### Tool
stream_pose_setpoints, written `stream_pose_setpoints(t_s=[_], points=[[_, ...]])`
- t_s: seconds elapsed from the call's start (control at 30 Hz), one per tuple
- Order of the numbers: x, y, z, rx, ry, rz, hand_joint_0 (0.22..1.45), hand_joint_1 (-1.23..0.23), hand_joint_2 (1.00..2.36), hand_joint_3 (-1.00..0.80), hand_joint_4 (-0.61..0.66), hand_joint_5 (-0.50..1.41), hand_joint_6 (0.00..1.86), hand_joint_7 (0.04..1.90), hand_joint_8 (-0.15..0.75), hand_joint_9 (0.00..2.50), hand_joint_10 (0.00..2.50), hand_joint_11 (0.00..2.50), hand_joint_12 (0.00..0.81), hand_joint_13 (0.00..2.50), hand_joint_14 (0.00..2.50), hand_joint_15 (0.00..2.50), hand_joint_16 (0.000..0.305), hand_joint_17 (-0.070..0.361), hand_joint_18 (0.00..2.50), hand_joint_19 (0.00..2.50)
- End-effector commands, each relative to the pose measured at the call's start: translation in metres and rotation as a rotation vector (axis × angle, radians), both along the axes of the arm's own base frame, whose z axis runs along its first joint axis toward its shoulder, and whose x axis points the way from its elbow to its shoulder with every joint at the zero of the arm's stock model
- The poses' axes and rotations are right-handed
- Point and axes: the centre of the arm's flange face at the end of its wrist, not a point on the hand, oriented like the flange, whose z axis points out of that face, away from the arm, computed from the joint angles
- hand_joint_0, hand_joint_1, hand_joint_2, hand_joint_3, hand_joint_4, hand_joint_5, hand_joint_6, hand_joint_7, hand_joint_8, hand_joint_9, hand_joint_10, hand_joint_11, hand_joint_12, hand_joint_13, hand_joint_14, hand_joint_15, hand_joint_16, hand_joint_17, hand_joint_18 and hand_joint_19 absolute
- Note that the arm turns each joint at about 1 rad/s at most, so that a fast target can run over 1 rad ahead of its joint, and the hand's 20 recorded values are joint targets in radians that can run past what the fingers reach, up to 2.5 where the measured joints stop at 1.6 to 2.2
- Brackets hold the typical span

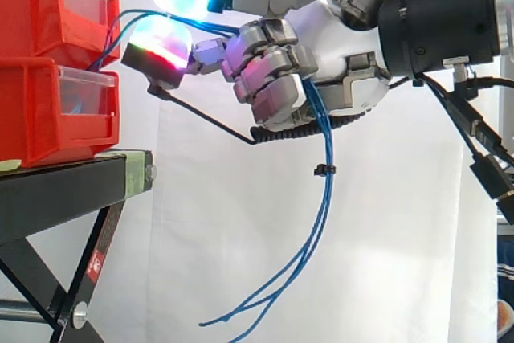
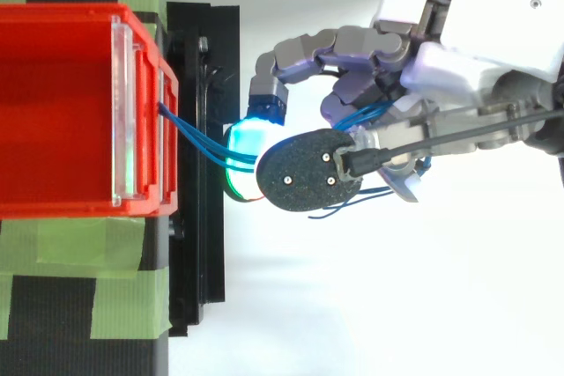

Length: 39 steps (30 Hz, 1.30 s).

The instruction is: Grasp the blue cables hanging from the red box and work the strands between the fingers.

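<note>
Two red bins sit stacked at the left edge of the side view, the upper red bin (image 1: 32, 6) directly on the lower red bin (image 1: 32, 110), both on a black stand (image 1: 72, 186). A small red sticker (image 1: 95, 261) on the stand's slanted leg carries pale print too small to read. The blue cables (image 1: 321, 198) leave the front of the lower bin, run right into the hand (image 1: 329, 38) and pass under its curled fingers, which close round the strands. Below the hand the strands hang loose before the white curtain (image 1: 385, 238), gathered by a small black tie (image 1: 324, 169), and their ends curl near the bottom edge. Two fingertips (image 1: 161, 42) glow just beside the bins, one green and cyan, one white and red, and they hide part of the cables' run. From above, the upper red bin (image 2: 62, 11) is cut off at the left edge, and its clear front plate (image 2: 123, 112) faces the hand (image 2: 458, 50). The blue cables (image 2: 198, 140) come out beside that plate, cross the black stand (image 2: 198, 59) and vanish under a glowing fingertip (image 2: 242, 151). Further strands show among the curled fingers. Green tape (image 2: 132, 261) lies on the stand, with no writing.
</note>
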Motion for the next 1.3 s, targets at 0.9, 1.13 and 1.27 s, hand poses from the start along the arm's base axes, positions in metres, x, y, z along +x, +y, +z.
stream_pose_setpoints(t_s=[0.9,1.13,1.27], points=[[-0.0003,-0.0036,-0.0001,-0.008,0.005,0.001,0.99,-0.57,1.02,-0.28,0.29,0.37,0.02,1.13,0.417,0.93,2.50,2.50,0.476,1.27,2.50,1.64,0.055,0.124,1.66,1.02],[-0.0003,-0.0036,-0.0001,-0.008,0.005,0.001,1.07,-0.63,1.00,0.05,0.34,0.45,0.02,1.01,0.417,0.93,2.50,2.50,0.476,1.27,2.50,1.64,0.055,0.124,1.66,1.02],[-0.0003,-0.0036,-0.0001,-0.010,0.005,0.002,1.09,-0.61,1.01,0.11,0.22,0.52,0.02,1.27,0.417,0.93,2.50,2.50,0.476,1.27,2.50,1.64,0.055,0.124,1.66,1.02]])
